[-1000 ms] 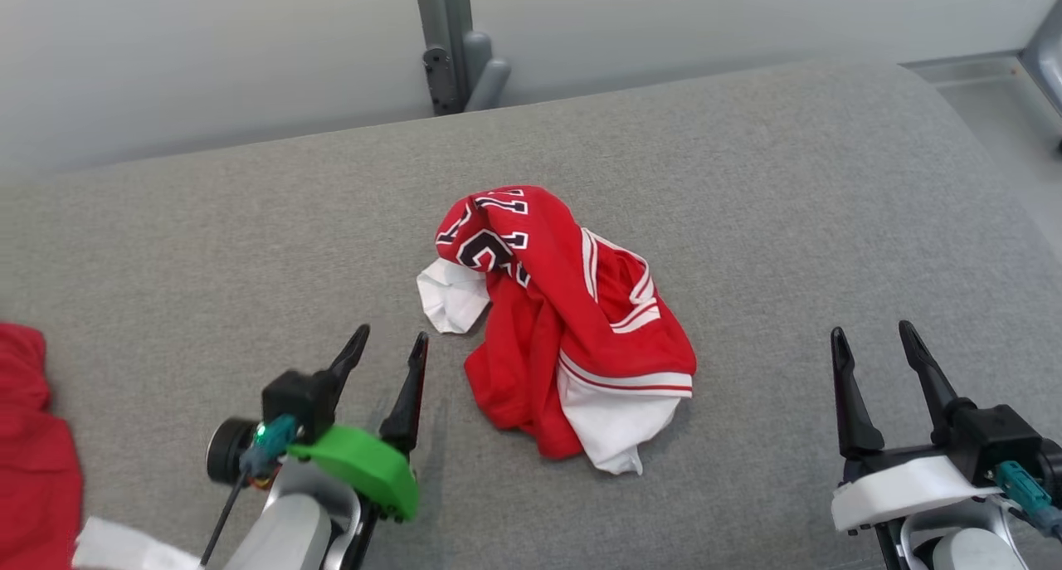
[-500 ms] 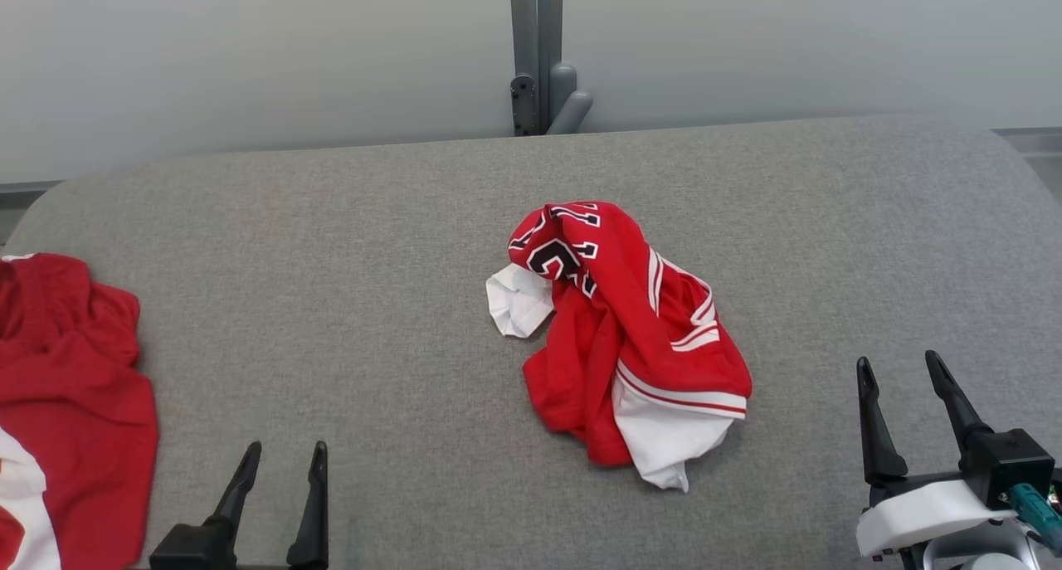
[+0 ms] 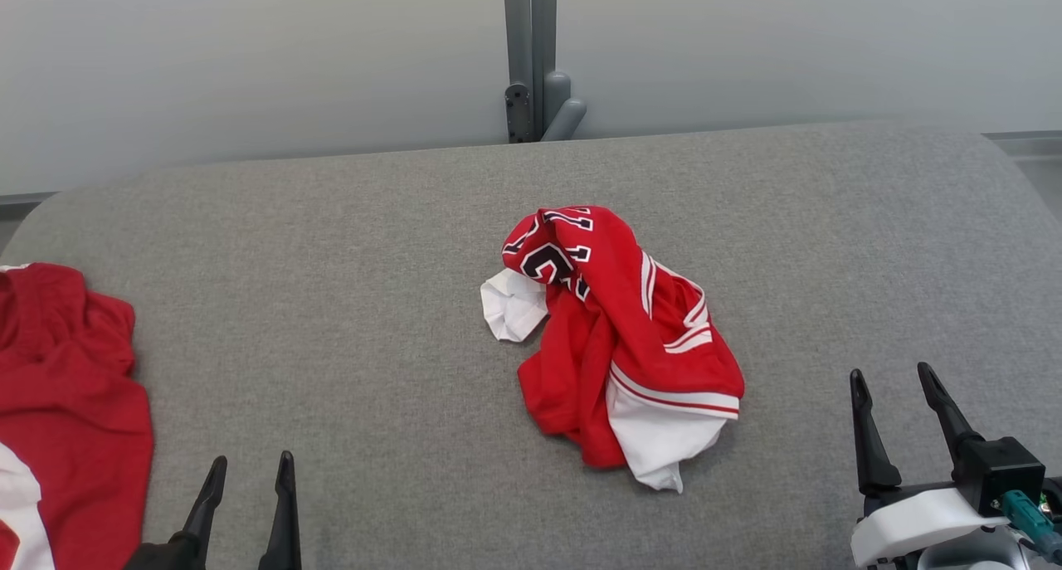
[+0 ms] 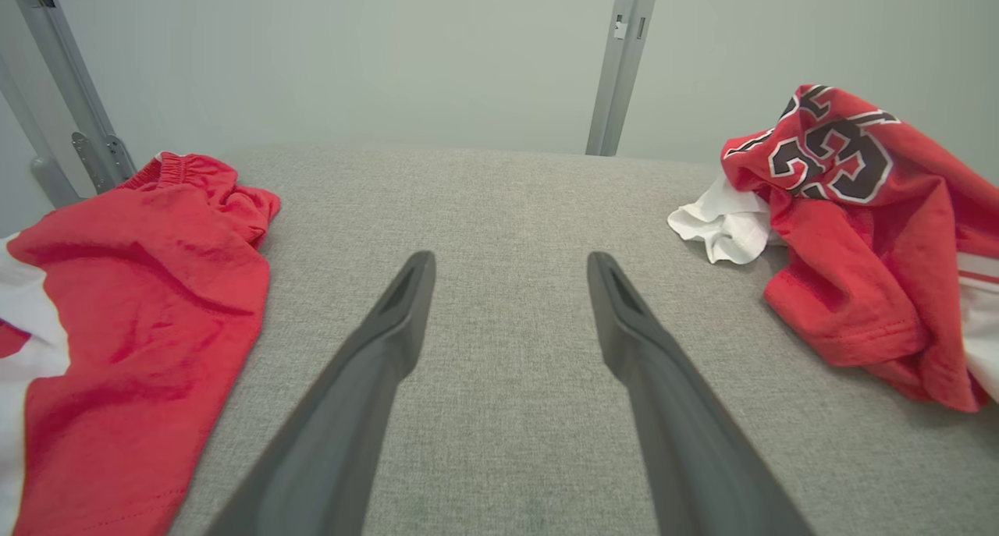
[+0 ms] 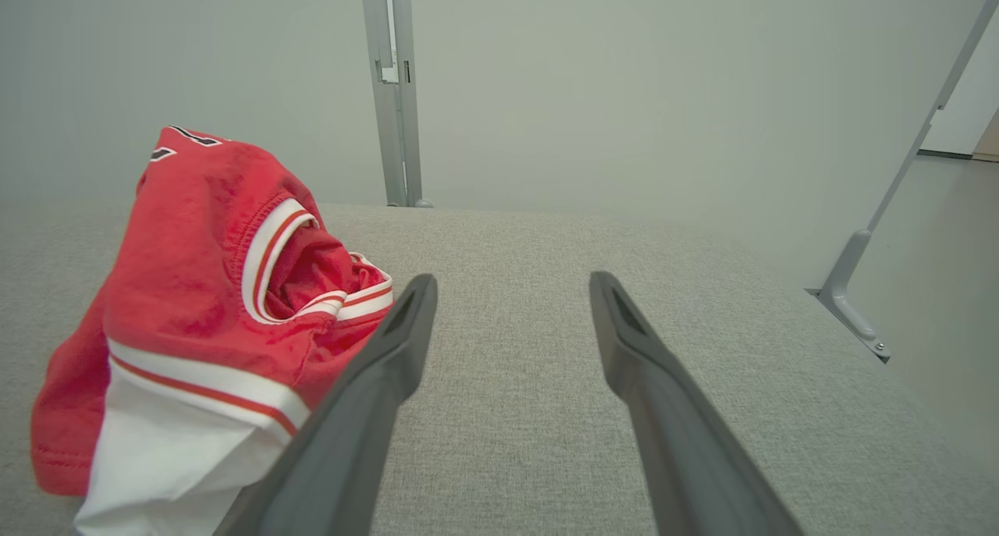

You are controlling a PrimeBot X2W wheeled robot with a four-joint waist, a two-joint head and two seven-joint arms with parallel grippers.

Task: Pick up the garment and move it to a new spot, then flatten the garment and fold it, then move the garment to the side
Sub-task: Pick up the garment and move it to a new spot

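A crumpled red and white jersey (image 3: pixel 618 338) with black numbers lies in a heap at the middle of the grey padded surface (image 3: pixel 348 288). My left gripper (image 3: pixel 251 470) stands open at the lower left, well apart from the heap, nothing between its fingers. In the left wrist view the jersey (image 4: pixel 858 224) lies to the right of the open left gripper (image 4: pixel 507 267). My right gripper (image 3: pixel 892 375) is open at the lower right, off to the side of the heap. In the right wrist view the jersey (image 5: pixel 203 317) sits left of the open right gripper (image 5: pixel 511 286).
A second red and white garment (image 3: pixel 66 404) lies at the left edge of the surface, also in the left wrist view (image 4: pixel 133 302). A grey post (image 3: pixel 531 56) rises against the pale wall behind. The surface drops off at the right toward the floor (image 5: pixel 936 302).
The head camera has swung, so the whole scene shifted and more of the left garment shows. My left arm has drawn back low; just its fingertips remain in view. The jersey has not moved.
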